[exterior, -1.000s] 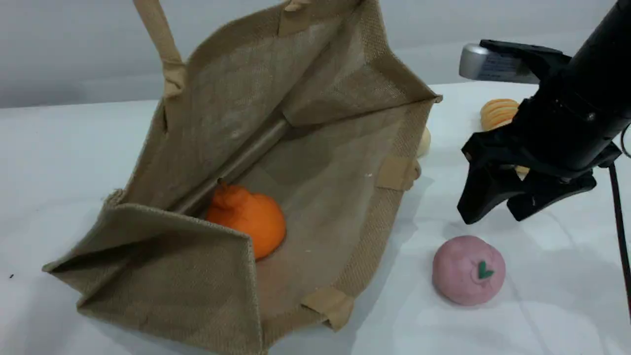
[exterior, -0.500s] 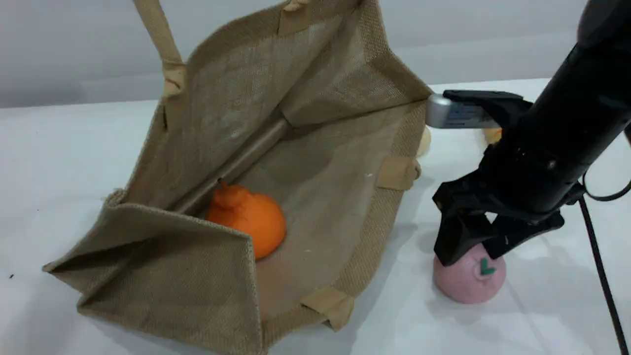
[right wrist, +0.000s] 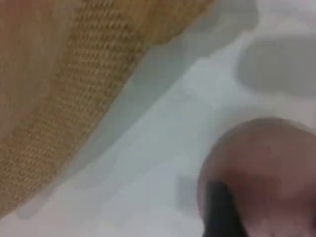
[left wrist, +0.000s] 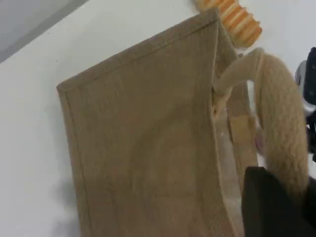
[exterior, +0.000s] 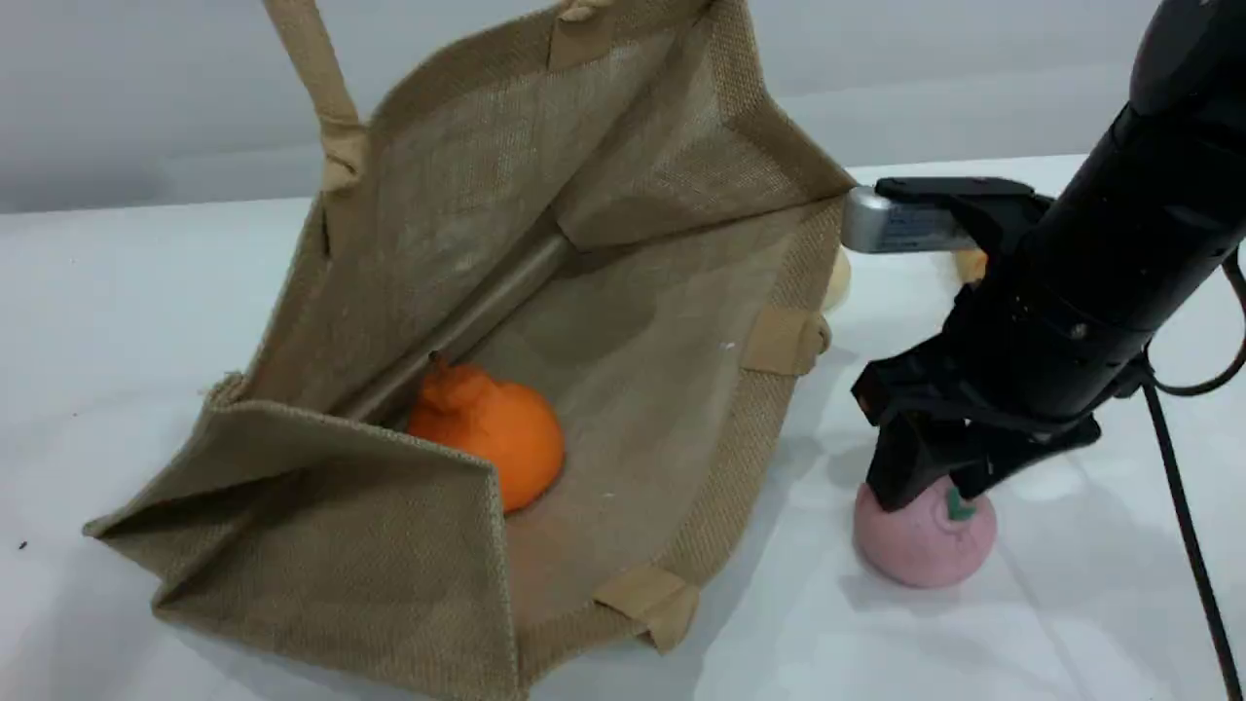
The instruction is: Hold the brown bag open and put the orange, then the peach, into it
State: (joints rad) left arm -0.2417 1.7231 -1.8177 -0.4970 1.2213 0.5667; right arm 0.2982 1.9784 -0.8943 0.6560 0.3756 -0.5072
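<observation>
White table, unlabelled brown bag, green-leaf-marked peach, no legible writing

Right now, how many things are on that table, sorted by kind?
Fruits: 2, the orange in the brown bag and the peach beside it
Bags: 1
Bread pieces: 2, the striped loaf and a pale bun
Total: 5

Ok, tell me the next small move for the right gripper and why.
Probably finish closing on the peach, then lift. The right gripper is already down over the top of it, fingers either side, and the peach sits on the table. The orange lies inside the brown bag, whose handle the left gripper holds up.
</observation>
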